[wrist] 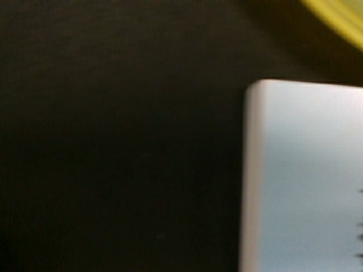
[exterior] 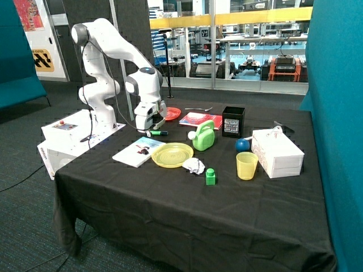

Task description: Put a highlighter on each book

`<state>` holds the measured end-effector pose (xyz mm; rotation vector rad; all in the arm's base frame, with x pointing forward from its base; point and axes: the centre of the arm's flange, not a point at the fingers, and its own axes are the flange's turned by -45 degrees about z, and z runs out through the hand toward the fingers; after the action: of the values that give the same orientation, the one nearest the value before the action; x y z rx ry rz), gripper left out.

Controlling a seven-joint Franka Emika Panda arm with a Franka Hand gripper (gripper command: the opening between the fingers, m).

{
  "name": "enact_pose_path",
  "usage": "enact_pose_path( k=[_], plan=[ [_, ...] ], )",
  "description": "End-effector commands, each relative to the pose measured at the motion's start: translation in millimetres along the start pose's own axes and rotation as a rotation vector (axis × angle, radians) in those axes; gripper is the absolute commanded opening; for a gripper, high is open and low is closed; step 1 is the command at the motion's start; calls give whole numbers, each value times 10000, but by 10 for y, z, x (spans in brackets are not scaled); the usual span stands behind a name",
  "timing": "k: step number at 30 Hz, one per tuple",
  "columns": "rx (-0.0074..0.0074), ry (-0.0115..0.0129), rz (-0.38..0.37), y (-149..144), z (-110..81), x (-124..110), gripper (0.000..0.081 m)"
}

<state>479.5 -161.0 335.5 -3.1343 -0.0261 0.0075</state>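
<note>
Low over the black tablecloth, the gripper of the white robot arm hangs just left of centre in the outside view, right beside a green highlighter lying on the cloth; its fingers are open. Just below it in the frame lies the white book, flat on the cloth, its right corner meeting a yellow plate. The red book lies further back, above centre, with a red plate to its left and a black box to its right. Neither book carries a highlighter. A green watering can stands between the red book and the yellow plate. Lower in the frame sit a crumpled paper ball and a green block; to the right, a yellow cup, a blue ball and a white carton. The wrist view shows a corner of the white book on the black cloth and a yellow plate rim at the upper right corner.
</note>
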Motion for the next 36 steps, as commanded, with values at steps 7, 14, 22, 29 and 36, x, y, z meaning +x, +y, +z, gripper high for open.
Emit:
enact_pose_path(
  k=[7, 14, 22, 29, 36],
  plan=[
    [-75, 43, -1220, -720, 66, -15, 600],
    [-76, 41, -1650, -977, 101, -63, 586],
    [-77, 40, -1931, -1095, 136, -92, 562],
    [-77, 39, -2117, -1159, 195, -135, 560],
    [-77, 39, -2152, -1134, 239, -207, 567]
  ],
)
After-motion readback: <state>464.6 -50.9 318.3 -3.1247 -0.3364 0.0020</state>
